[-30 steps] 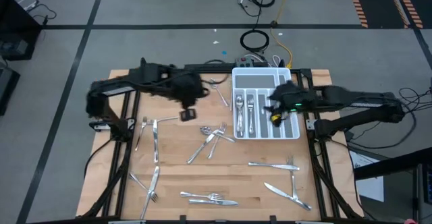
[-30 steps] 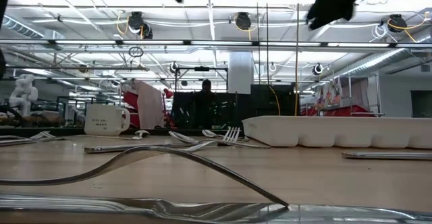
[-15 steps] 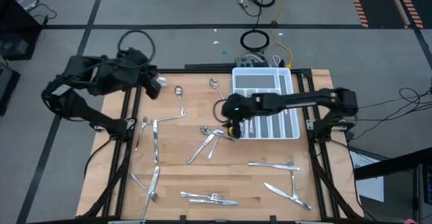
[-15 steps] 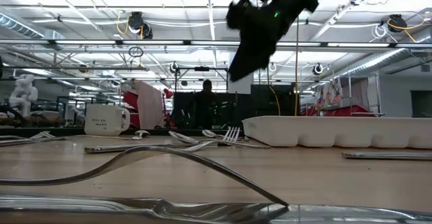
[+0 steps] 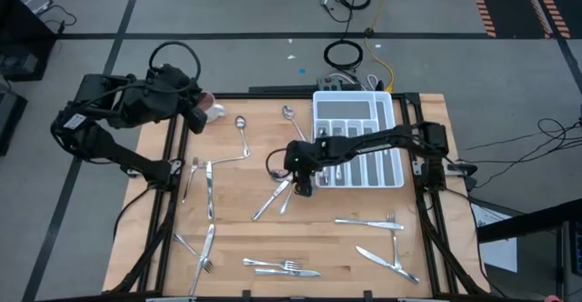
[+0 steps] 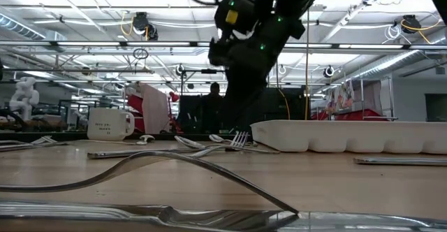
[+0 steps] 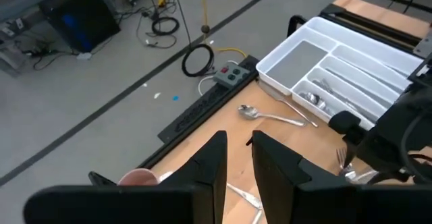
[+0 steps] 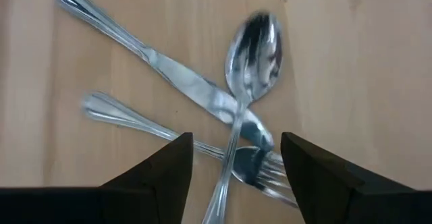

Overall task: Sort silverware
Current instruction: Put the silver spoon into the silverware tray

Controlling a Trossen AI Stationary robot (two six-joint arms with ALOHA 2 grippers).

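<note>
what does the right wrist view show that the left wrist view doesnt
Only the right wrist view: a close look down between the open right gripper at a crossed pile on the wood, a spoon lying over a knife and a fork.

Only the left wrist view: the left gripper with a narrow gap, holding nothing, the white cutlery tray with some silverware inside, a lone spoon beside it, and the floor with cables.

Both: the wooden table with silverware on it.
</note>
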